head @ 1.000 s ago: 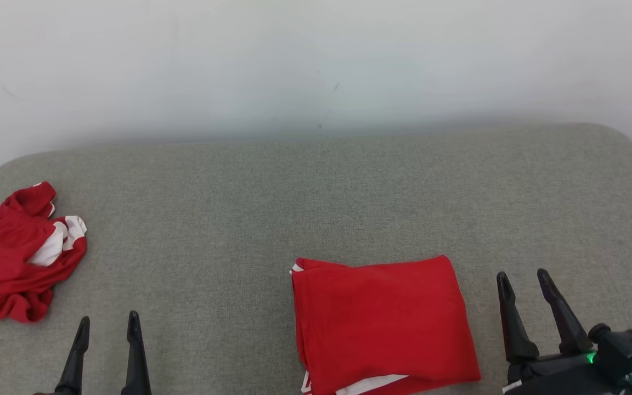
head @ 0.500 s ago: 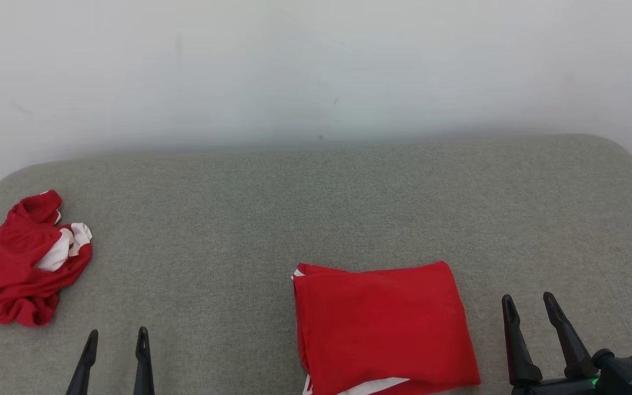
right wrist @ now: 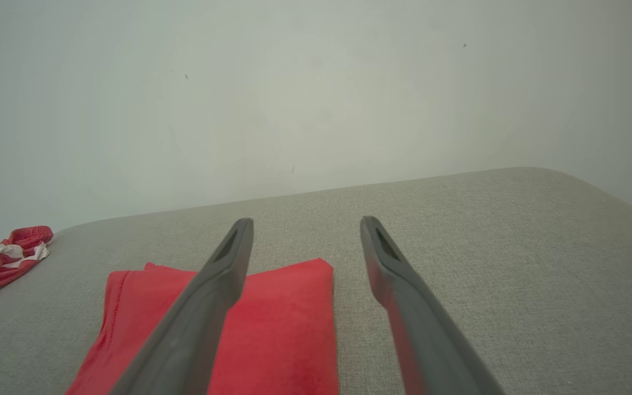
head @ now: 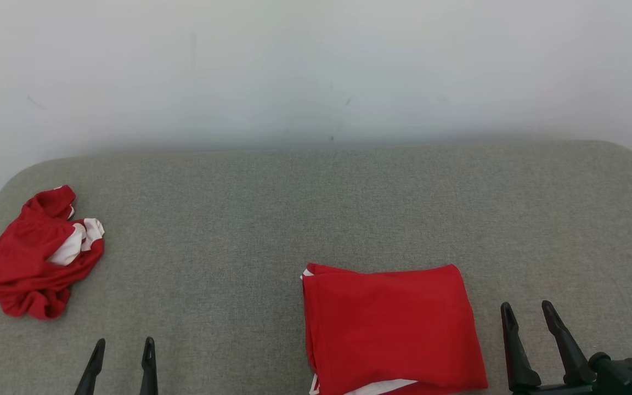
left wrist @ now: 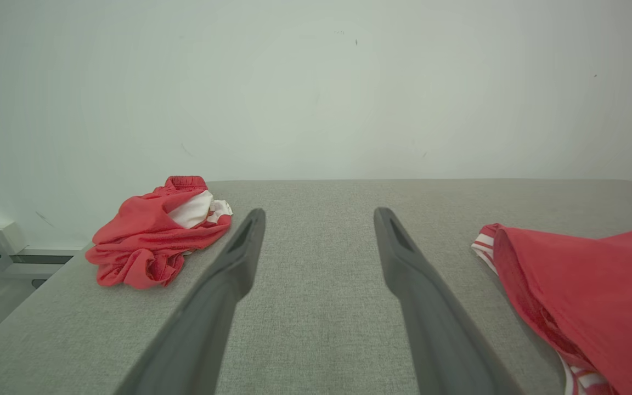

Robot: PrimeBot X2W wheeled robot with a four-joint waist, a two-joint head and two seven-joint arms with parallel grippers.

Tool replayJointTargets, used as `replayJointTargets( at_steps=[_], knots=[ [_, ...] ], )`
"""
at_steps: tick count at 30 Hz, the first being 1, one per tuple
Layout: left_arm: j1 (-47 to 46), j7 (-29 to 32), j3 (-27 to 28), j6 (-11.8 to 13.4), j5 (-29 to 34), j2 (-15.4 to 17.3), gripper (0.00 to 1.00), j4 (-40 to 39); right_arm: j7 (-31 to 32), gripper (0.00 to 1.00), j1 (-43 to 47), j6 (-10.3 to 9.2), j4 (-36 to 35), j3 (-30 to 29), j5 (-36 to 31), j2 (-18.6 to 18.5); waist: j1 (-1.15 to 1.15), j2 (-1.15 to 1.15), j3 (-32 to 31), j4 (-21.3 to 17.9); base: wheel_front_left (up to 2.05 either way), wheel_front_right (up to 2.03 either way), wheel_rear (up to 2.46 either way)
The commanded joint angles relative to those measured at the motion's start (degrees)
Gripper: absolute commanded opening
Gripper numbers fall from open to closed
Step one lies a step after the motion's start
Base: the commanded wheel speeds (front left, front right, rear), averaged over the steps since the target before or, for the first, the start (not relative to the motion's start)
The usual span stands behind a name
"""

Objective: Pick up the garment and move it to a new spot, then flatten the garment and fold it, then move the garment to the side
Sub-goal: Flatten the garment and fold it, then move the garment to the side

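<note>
a folded garment [head: 393, 329] of smooth red knit is lying as a flat, roughly square slab on the near part of the padded surface [head: 316, 208], right of centre. a white striped edge is peeking out at its near hem. a crumpled garment [head: 41, 255] of the same red cloth, with a white panel showing, is sitting in a loose, rumpled heap at the far left near the rounded corner, well apart from the folded one.

the left gripper [head: 124, 341] is hovering over bare cloth between the two garments. its long, dark, tapered fingers are standing wide apart and holding nothing. the right gripper [head: 526, 304] is hovering just to the right of the folded garment, its fingers spread wide too, with nothing between them.

the surface is showing a coarse, matte, grey-green weave with softly rounded corners. behind it a plain pale wall [head: 316, 66] is rising, carrying a few small dark marks.
</note>
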Motion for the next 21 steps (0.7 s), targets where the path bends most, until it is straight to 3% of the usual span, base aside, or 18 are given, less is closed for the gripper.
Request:
replayJointTargets(
  at_steps=[1,21],
  knots=[
    [0.41,-0.18,-0.16,-0.34,-0.34,0.27,1.00,0.20,0.03,1.00,0.40,-0.14,0.15,-0.13,-0.58,0.21,0.00,0.00,0.02,0.05,0.00,0.00,0.00],
    [-0.54,-0.19,-0.40,-0.18,-0.30,0.06,1.00,0.85,1.37,1.00,-2.31,-0.14,0.73,1.14,-1.01,-0.97,0.00,0.00,0.15,0.36,0.00,0.00,0.00]
  ],
)
